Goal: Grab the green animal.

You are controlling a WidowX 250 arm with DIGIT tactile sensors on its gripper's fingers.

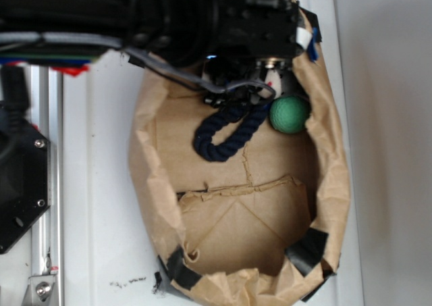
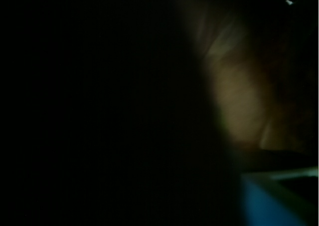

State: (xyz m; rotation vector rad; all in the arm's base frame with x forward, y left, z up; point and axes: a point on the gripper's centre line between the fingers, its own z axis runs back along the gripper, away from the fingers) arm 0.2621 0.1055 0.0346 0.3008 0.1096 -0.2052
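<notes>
The green animal is hidden in both views. My gripper [image 1: 268, 68] hangs low at the far end of the brown paper-lined box [image 1: 145, 164], with the black arm covering its fingers, so I cannot tell how the jaws stand. A small whitish bit [image 1: 273, 82] peeks out just under it; what it is does not show. The wrist view is almost black, with only a dim tan patch of paper [image 2: 239, 106] and a blue edge [image 2: 266, 201].
A teal-green ball [image 1: 290, 113] lies right of the gripper against the paper wall. A navy rope loop [image 1: 226, 132] lies just below the gripper. Black tape [image 1: 307, 250] holds the box's near corners. A metal rail [image 1: 42, 184] runs along the left.
</notes>
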